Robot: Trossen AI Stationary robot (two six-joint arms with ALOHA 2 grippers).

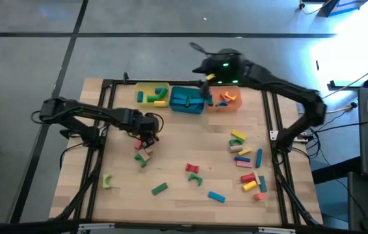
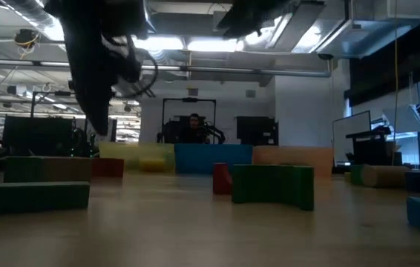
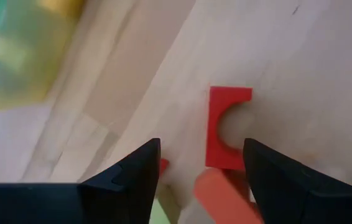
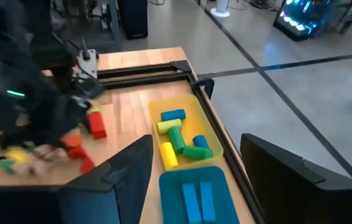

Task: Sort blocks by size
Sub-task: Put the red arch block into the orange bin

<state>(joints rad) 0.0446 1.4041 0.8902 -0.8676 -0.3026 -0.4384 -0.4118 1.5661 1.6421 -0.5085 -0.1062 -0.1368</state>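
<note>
Blocks lie scattered on the wooden table (image 1: 177, 205). My left gripper (image 1: 146, 136) hangs open, pointing steeply down, just over a small cluster (image 1: 144, 155) at centre left. In the left wrist view its fingers stand either side of a salmon block (image 3: 222, 196), with a red arch (image 3: 226, 127) flat on the wood just beyond. My right gripper (image 1: 207, 86) is open and empty, raised over the teal tray (image 1: 187, 101) at the far edge. Its wrist view shows blue blocks (image 4: 198, 199) in that tray and yellow, green and blue ones in the yellow tray (image 4: 213, 146).
An orange tray (image 1: 226, 99) with a few blocks stands right of the teal one. More blocks lie at the right (image 1: 246, 156) and near the front (image 1: 216, 196). A green arch (image 2: 273, 184) stands close in the low view. A black frame rail (image 1: 272, 123) runs along each side.
</note>
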